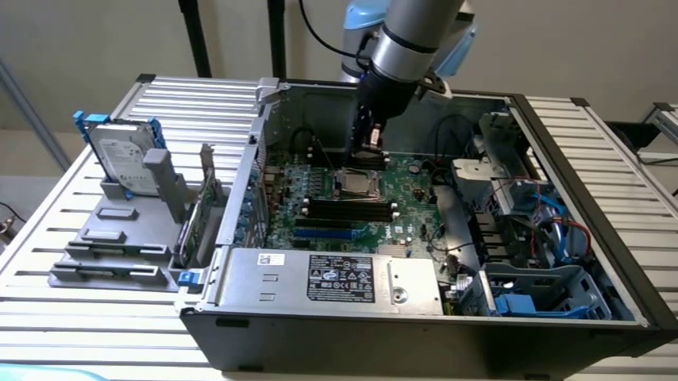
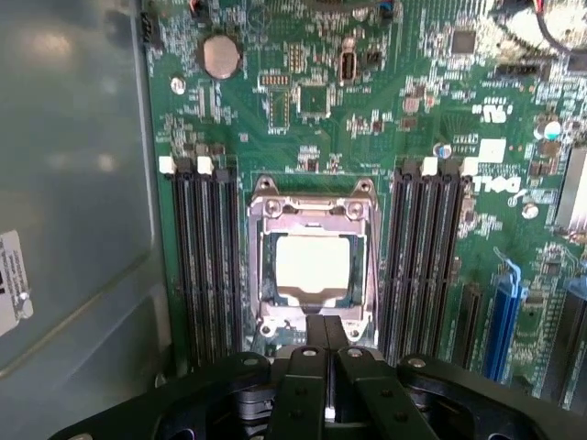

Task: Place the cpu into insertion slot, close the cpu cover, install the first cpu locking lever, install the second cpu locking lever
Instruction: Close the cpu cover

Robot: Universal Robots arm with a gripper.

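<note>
Wrist view: gripper [image 2: 323, 323] with fingers pressed together, just by the edge of the cpu cover [image 2: 310, 205].
The cpu [image 2: 312, 263] shows through its window; white Dell lettering [image 2: 502, 187] lies past the memory slots [image 2: 424, 247].

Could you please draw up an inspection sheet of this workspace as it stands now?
Surface: slatted metal table carrying an open computer case.
Job's things: cpu seated in the insertion slot; cpu cover flat over it.
Clutter: hard drive standing on a grey holder.
Grippers: tool shut, nothing seen in it, near the slot's edge.
Cables: blue and red wires inside the case.
Surroundings: black poles behind the table.
</note>
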